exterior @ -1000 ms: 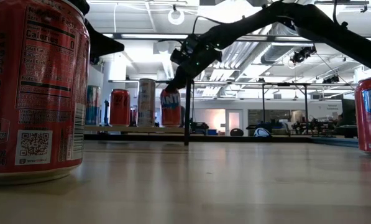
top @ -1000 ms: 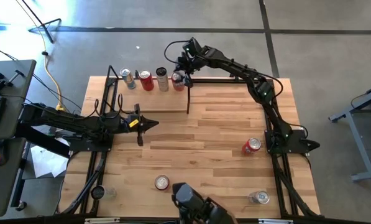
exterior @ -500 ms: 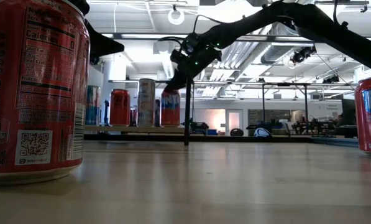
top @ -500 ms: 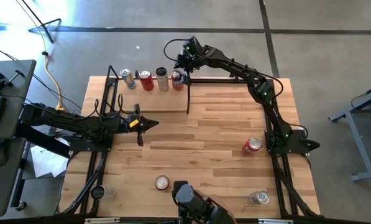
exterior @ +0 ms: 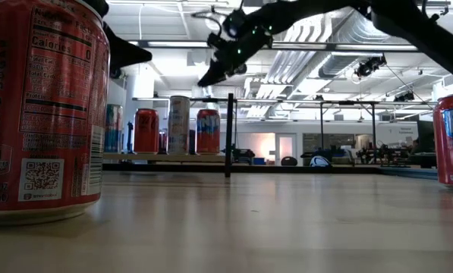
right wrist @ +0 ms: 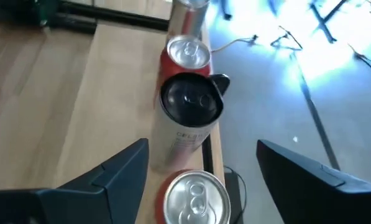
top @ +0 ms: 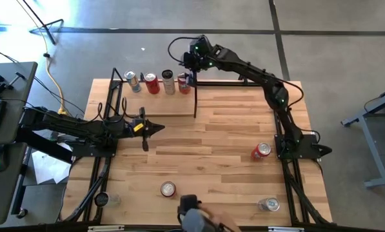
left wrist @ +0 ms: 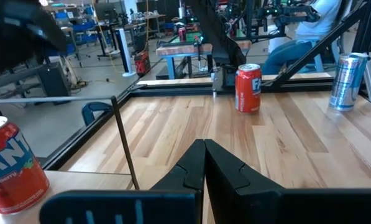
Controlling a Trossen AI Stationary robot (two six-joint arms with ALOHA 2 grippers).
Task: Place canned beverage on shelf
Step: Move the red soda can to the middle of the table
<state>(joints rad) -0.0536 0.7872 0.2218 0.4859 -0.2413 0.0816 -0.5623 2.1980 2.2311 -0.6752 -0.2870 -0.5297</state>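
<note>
The red can [exterior: 208, 131] is stood on the shelf [top: 157, 103], just below the right tool [right wrist: 194, 180], whose fingers are spread and apparently clear; placement seems done, only withdrawal left.

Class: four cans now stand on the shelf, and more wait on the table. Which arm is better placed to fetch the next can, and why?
Probably the right. The right gripper hangs open and empty above the shelf, and two cans stand on the table's right side beside that arm's base. The left gripper is shut, mid-table, though the can at the front edge is fairly near it.
</note>
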